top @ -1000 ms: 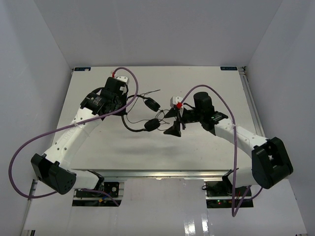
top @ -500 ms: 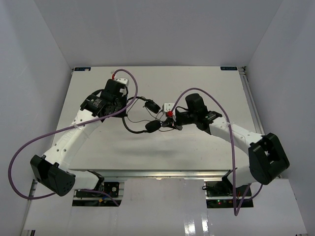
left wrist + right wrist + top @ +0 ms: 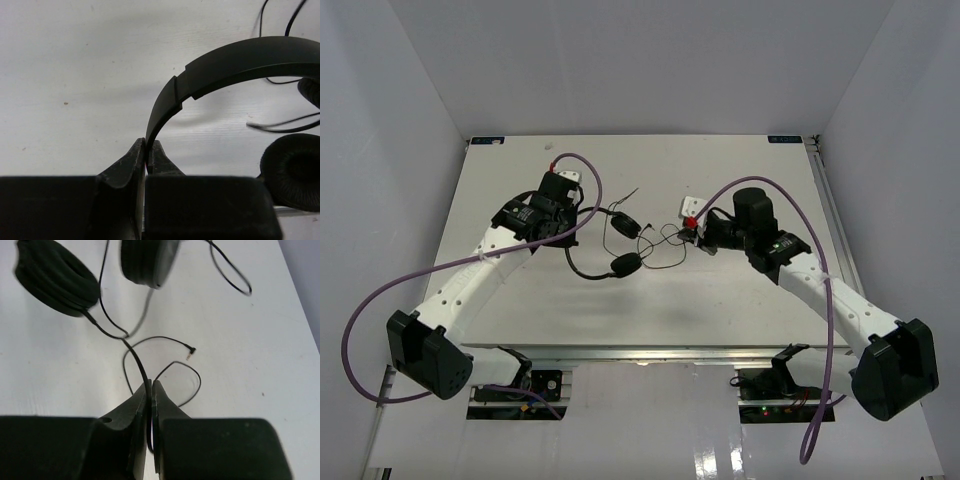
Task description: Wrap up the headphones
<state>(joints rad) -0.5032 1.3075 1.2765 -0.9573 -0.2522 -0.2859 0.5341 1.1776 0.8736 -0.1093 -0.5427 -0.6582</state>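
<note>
White worktop (image 3: 740, 170) below: left hand (image 3: 148, 146) clamps the curved headband (image 3: 240, 60) of small black on-ear headphones (image 3: 625, 264), right hand (image 3: 151, 385) clamps their thin black cord (image 3: 135, 361).

We see a white matte table (image 3: 740, 300) (a few dark specks show up close). On it lie thin loops of the headphones' (image 3: 626, 264) black cord (image 3: 136, 359), its plug (image 3: 191, 353) among them; whether the earcups (image 3: 55, 277) touch the top, we cannot tell.
</note>
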